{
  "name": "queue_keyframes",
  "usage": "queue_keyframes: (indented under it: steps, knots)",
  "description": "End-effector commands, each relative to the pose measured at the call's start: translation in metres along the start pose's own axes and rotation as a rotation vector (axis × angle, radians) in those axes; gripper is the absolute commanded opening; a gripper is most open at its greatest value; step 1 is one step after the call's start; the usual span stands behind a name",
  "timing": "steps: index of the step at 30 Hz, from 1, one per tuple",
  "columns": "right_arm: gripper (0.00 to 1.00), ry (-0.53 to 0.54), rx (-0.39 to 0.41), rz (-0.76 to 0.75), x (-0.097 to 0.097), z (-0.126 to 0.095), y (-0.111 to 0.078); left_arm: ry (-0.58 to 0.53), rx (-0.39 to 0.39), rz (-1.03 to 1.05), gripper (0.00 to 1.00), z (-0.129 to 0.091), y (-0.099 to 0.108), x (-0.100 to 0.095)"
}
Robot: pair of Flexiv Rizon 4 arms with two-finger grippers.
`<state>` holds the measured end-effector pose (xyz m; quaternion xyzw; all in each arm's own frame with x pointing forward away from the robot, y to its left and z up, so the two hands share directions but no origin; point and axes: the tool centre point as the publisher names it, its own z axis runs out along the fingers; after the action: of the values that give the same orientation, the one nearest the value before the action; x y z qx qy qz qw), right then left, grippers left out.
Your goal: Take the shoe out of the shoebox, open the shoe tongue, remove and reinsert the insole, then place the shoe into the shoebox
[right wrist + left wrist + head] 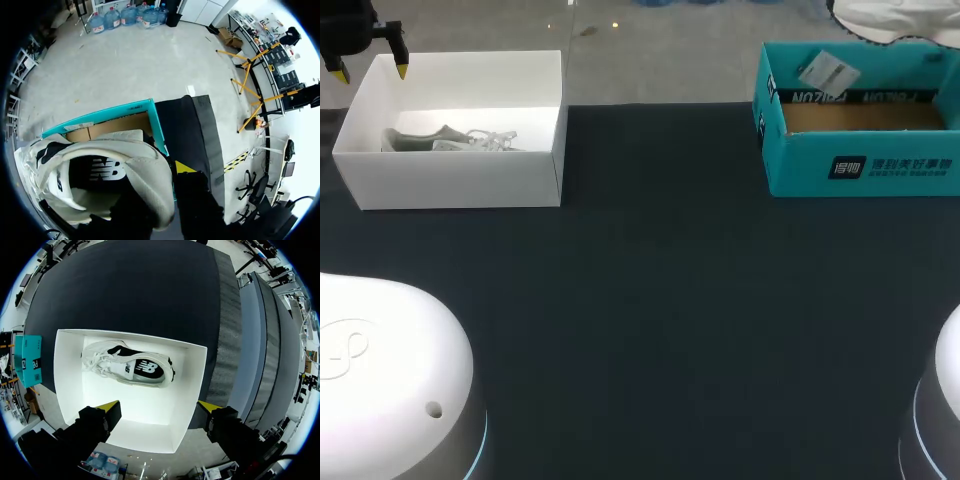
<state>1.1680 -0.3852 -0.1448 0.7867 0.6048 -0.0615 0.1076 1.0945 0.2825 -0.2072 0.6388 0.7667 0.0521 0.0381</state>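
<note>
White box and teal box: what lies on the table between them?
Nothing: the head view shows only bare dark table between the white box and the teal box.

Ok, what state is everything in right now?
White box: open, one shoe inside.
Boxed shoe: upright on its sole, untouched.
Teal box: open, no shoe inside.
Lifted shoe: held aloft near teal box.
Left gripper: jaws open, above white box.
Right gripper: jaws shut on lifted shoe.

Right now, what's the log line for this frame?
left gripper: open, over white box with shoe inside | right gripper: shut on second shoe, above teal box | teal box: no shoe inside
</note>
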Motion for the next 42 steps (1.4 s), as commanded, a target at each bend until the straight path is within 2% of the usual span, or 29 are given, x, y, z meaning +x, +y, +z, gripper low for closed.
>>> queue_keyframes:
  steps: [1, 19, 27, 36, 42]
  knots:
    - [0.00, -0.004, -0.096, 0.014, -0.001, -0.031, -0.032, 0.002, -0.002, 0.000, 1.00, 0.000, -0.001, 0.000]
    - [0.00, -0.006, -0.112, 0.023, -0.002, -0.034, -0.034, 0.002, -0.002, 0.000, 1.00, 0.000, -0.001, 0.000]
    - [0.00, -0.101, -0.144, 0.083, 0.004, -0.039, -0.079, 0.002, -0.002, 0.000, 1.00, 0.000, -0.001, 0.000]
    - [0.00, -0.050, -0.164, 0.079, 0.015, -0.053, -0.134, 0.002, -0.002, 0.000, 1.00, 0.000, -0.001, 0.000]
    - [0.00, -0.113, -0.225, 0.056, 0.024, -0.060, -0.172, 0.002, -0.002, 0.000, 1.00, 0.000, -0.001, 0.000]
